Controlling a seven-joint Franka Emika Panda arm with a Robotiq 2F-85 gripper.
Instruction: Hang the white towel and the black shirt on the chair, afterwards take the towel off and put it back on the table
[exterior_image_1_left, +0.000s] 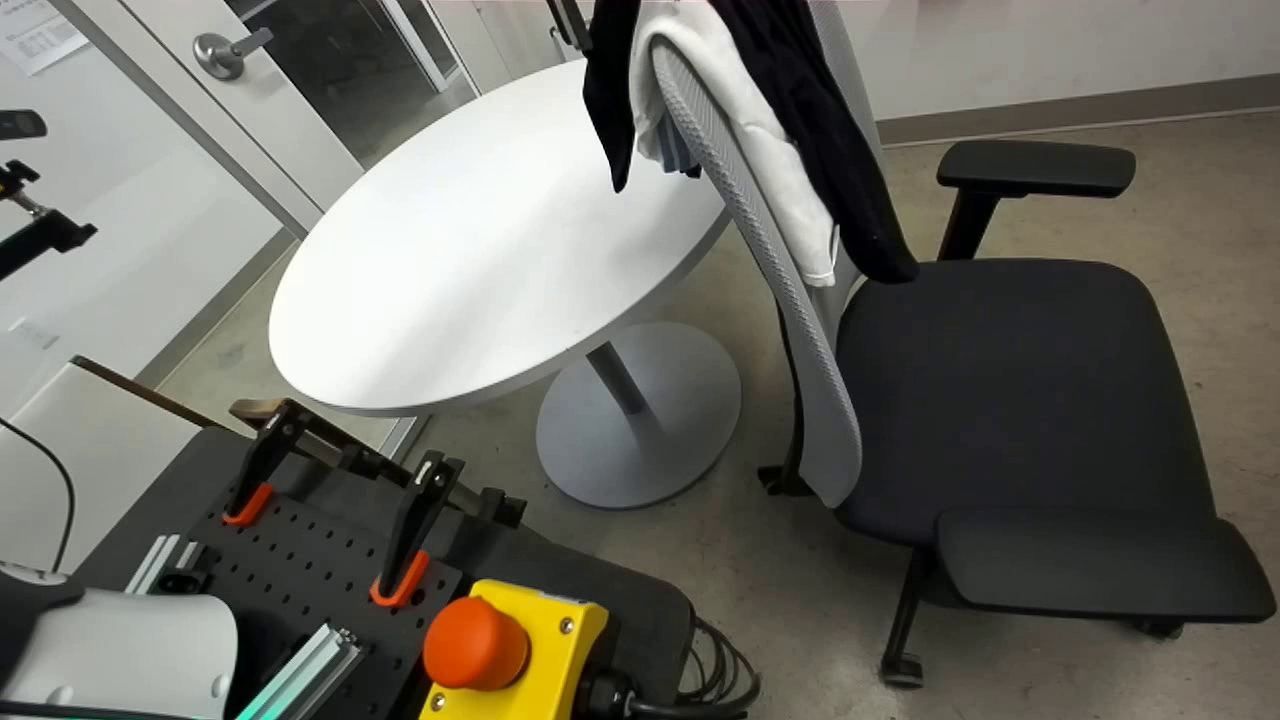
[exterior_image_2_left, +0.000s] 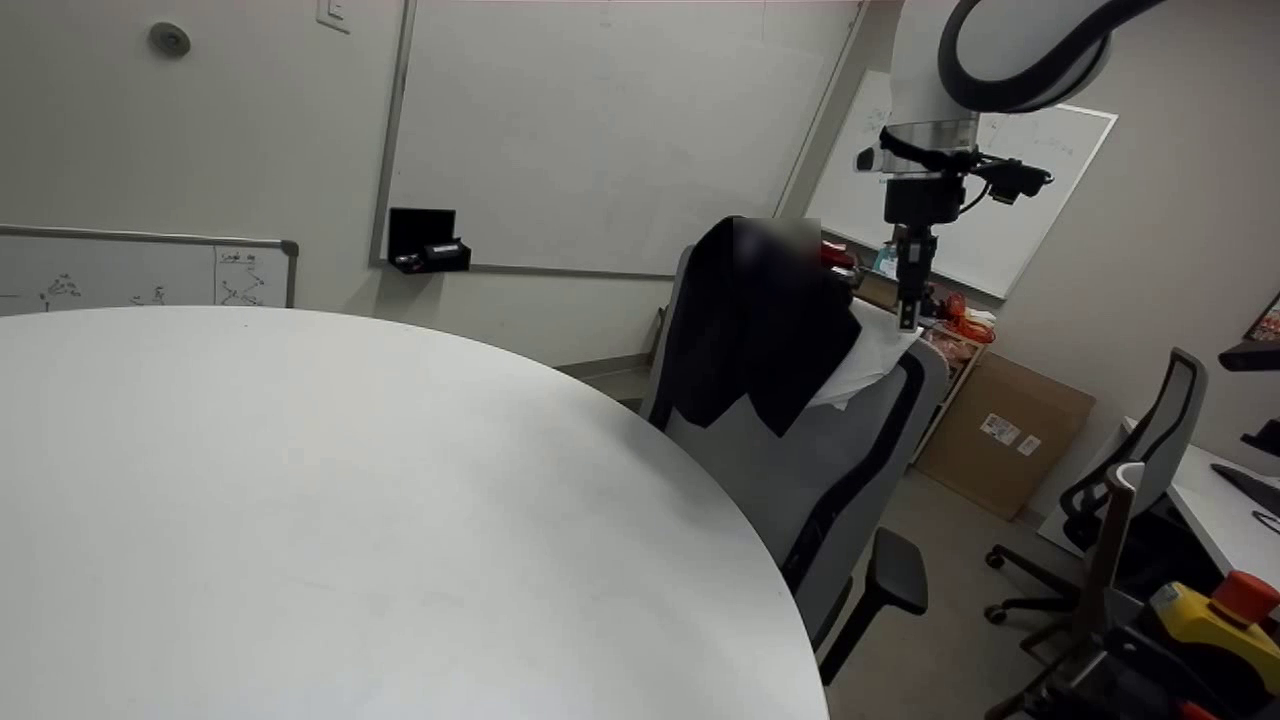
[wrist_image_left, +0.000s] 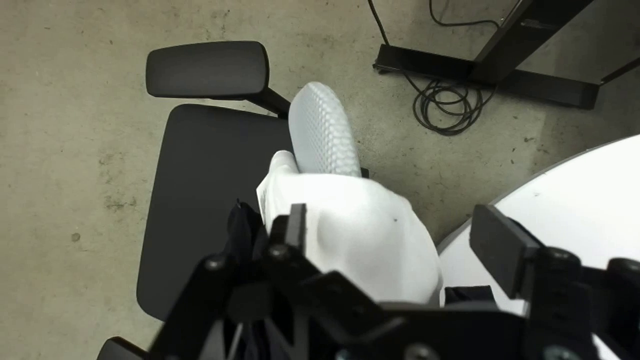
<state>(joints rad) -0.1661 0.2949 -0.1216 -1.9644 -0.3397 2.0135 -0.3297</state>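
Soft light, seemingly from above, spreads over the round white tabletop (exterior_image_1_left: 430, 240); in both exterior views a diffuse grey shadow lies on it near the grey-and-black office chair (exterior_image_1_left: 1010, 390). The black cloth shirt (exterior_image_1_left: 835, 160) sinks to almost featureless darkness. In an exterior view the smooth pale wall (exterior_image_2_left: 110, 150) looks dim, and a hazy rectangular smudge blurs the shirt's top. The wrist view nearly bleaches the draped white cloth towel (wrist_image_left: 365, 240); the black two-fingered gripper (wrist_image_left: 392, 232) is blurred nearest the lens.

In an exterior view, the towel (exterior_image_1_left: 770, 160) and shirt (exterior_image_1_left: 828, 140) at upper centre are matt cloth, the chair back (exterior_image_1_left: 826, 410) textured mesh, the bench (exterior_image_1_left: 480, 240) smooth, the upper-left door handle (exterior_image_1_left: 224, 56) shiny metal
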